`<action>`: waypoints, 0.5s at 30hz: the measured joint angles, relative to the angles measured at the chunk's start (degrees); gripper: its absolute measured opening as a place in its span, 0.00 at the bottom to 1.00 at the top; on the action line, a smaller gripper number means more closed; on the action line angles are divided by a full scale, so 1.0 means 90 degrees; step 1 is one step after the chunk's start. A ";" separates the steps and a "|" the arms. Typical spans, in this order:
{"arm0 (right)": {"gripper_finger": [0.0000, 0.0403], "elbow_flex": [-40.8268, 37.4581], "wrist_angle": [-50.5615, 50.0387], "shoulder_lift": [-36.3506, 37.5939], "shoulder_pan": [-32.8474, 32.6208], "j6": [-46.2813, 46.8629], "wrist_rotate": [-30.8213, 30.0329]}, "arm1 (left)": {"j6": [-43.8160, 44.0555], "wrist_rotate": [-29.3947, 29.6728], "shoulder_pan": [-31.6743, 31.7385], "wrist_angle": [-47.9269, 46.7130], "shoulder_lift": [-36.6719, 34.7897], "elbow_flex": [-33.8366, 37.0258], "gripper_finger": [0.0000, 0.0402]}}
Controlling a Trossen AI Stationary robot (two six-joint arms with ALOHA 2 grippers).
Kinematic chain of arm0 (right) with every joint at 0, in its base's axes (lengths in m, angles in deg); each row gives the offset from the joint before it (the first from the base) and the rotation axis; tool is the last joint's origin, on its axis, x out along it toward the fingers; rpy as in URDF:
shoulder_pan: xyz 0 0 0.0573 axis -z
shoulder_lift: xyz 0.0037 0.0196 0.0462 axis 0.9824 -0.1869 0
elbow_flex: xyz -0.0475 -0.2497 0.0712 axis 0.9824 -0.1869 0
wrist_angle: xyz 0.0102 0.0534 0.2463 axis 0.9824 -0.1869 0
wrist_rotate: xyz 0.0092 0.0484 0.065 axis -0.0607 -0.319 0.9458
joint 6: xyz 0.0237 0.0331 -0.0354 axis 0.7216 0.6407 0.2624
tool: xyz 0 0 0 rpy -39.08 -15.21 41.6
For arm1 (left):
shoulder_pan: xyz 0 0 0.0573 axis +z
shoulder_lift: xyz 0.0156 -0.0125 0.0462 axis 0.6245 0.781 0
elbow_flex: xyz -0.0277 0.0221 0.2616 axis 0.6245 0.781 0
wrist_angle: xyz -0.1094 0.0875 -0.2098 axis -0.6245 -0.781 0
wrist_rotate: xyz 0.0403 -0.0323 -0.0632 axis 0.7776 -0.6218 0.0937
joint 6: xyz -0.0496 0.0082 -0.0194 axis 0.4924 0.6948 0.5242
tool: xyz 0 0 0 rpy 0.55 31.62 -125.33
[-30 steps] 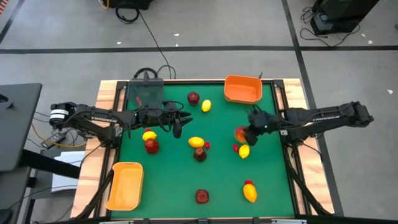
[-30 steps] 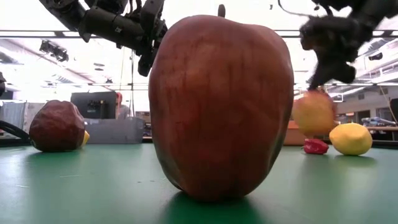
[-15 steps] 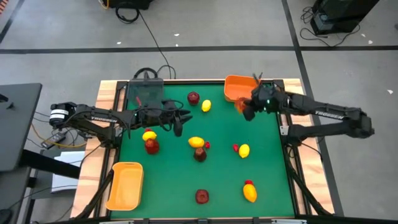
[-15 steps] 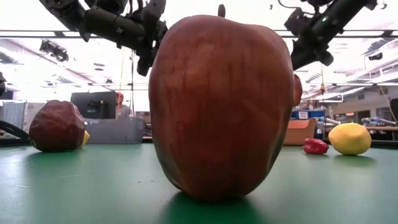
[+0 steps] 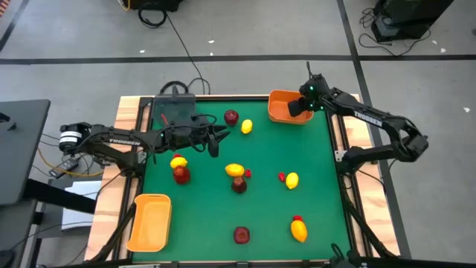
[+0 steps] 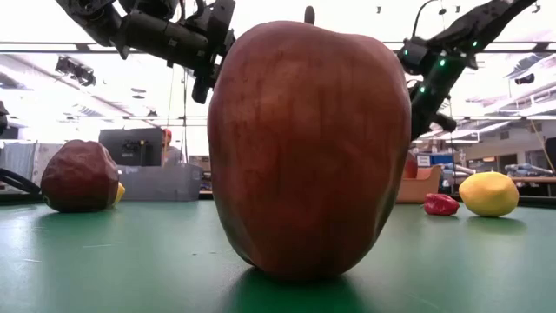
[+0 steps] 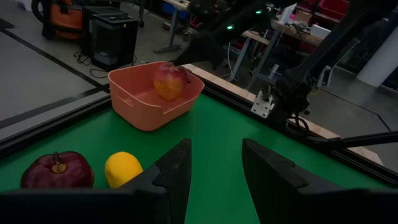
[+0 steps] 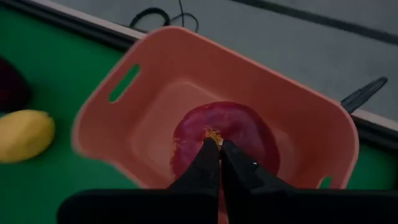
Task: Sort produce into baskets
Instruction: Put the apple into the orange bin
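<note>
Since a second ago, right gripper (image 5: 301, 106) has carried the red-orange apple (image 8: 224, 137) over the far orange basket (image 5: 279, 113), fingers pinching its stem. Two orange baskets; left gripper (image 5: 213, 145) parted.

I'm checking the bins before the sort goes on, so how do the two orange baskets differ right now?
The far orange basket sits at the table's far right corner, under the right gripper, while the near orange basket sits at the near left corner with no arm over it. The far one has a red-orange fruit over it, at the right gripper's fingers; the near one looks empty. Both are rounded rectangular orange plastic bins.
</note>
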State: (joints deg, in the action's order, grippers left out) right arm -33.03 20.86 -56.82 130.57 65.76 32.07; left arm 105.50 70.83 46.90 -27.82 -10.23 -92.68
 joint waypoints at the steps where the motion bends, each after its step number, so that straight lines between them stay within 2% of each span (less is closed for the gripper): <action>1: 0.02 0.0000 0.0009 -0.0101 0.0072 0.0000 -0.0038 | 0.0002 0.0000 0.0000 -0.0005 0.0000 0.0000 0.37; 15: 0.02 0.0000 0.0562 -0.0716 0.0541 -0.0049 -0.0528 | 0.0015 0.0000 0.0000 -0.0010 0.0000 0.0000 0.37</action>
State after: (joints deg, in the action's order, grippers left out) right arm -33.03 25.92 -63.27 135.43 65.32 27.32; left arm 105.63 70.83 46.90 -27.91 -10.23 -92.68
